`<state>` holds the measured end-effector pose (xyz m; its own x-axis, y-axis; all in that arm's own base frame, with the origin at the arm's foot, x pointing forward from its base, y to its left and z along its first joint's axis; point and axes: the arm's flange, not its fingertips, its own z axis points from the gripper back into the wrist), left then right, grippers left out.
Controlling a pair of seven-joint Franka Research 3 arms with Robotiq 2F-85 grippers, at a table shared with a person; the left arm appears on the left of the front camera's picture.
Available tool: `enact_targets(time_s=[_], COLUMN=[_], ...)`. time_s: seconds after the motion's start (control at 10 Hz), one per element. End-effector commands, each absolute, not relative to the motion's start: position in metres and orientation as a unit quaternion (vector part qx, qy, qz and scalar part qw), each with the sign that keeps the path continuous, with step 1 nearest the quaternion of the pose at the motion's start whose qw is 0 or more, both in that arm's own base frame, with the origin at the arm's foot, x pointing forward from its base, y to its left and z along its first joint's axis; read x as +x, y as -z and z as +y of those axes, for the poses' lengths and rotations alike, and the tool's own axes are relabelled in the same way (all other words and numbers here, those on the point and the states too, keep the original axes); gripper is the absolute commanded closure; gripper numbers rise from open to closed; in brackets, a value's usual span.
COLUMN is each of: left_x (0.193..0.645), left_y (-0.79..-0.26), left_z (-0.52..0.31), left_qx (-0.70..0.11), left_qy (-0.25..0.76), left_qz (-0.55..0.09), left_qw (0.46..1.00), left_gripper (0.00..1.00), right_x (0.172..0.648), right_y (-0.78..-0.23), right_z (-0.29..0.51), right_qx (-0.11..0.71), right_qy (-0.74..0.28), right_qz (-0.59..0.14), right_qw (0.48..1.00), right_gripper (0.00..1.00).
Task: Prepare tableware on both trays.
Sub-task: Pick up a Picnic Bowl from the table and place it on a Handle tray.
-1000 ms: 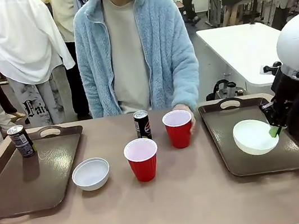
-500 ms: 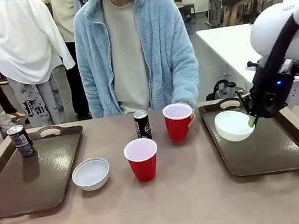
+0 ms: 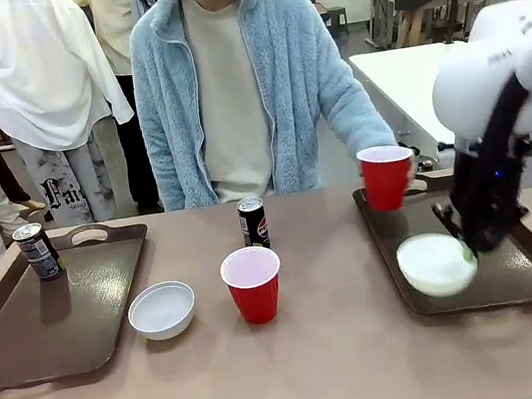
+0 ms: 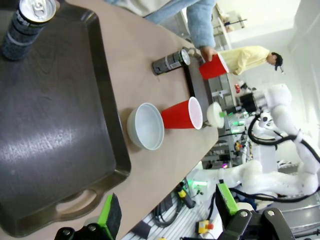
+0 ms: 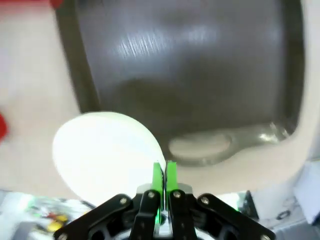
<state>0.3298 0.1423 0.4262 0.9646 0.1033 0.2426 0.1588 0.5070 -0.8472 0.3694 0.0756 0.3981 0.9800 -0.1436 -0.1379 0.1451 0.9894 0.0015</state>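
My right gripper (image 3: 469, 250) is shut on the rim of a white bowl (image 3: 436, 265), holding it low at the near left of the right tray (image 3: 522, 280). In the right wrist view the green pads (image 5: 163, 177) pinch the bowl's (image 5: 105, 155) edge above the tray (image 5: 190, 65). A person's hand holds a red cup (image 3: 386, 176) over that tray's far left corner. The left tray (image 3: 25, 339) carries a dark can (image 3: 37, 251). On the table between the trays are a second bowl (image 3: 162, 309), a red cup (image 3: 252, 284) and a can (image 3: 252, 222). My left gripper (image 4: 167, 210) is open, above the left tray's (image 4: 55, 130) handle end.
The person in a light blue fleece stands at the far side of the table, one arm reaching toward the right tray. A white table stands behind on the right. Bare tabletop lies along the near edge.
My right gripper carried the bowl from the tray's far part down to its near left. The person lifted the red cup and moved it right, over the right tray's corner.
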Motion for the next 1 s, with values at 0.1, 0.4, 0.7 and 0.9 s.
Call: enact_targets(time_s=[0.1,0.4,0.7,0.9], left_x=[0.33,0.33,0.33,0.33], left_y=[-0.428,-0.428,-0.428,-0.428], left_z=[0.143,0.143,0.143,0.143], left_qx=[-0.501,-0.501,-0.501,-0.501], left_qy=[0.015,0.015,0.015,0.015], left_qz=[-0.138,-0.138,-0.138,-0.138], left_qw=[0.854,0.854,0.854,0.854], left_gripper=[0.0,0.0,0.0,0.0], right_x=[0.297,0.313,0.313,0.313], right_y=[-0.397,-0.41,-0.41,-0.411], right_z=[0.073,0.076,0.076,0.076], right_qx=[-0.008,-0.014,-0.014,-0.011], right_qy=[0.071,0.061,0.061,0.062], right_qz=[0.064,0.068,0.068,0.067], right_qw=[0.995,0.996,0.996,0.996], right_gripper=[1.0,1.0,1.0,0.96])
